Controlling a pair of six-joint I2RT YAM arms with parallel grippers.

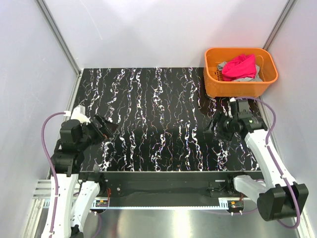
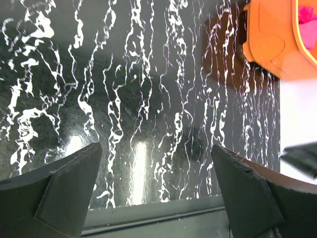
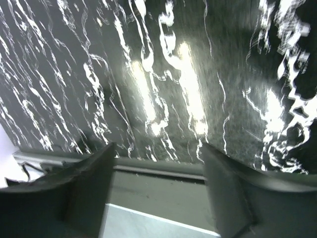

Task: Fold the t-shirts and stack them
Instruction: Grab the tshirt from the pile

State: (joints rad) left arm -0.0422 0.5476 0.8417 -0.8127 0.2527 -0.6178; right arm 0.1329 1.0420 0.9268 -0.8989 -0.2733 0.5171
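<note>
A pink t-shirt (image 1: 239, 66) and a grey one (image 1: 246, 77) lie crumpled in the orange basket (image 1: 213, 82) at the table's back right; the basket also shows in the left wrist view (image 2: 270, 39). My left gripper (image 1: 108, 126) is open and empty over the table's left side; its fingers (image 2: 64, 183) frame bare tabletop. My right gripper (image 1: 213, 126) is open and empty just in front of the basket. In its wrist view the fingers (image 3: 84, 193) hang above the table's edge.
The black marbled tabletop (image 1: 158, 119) lies between the arms. Grey walls close in the left, back and right. A metal rail runs along the near edge (image 1: 163, 176).
</note>
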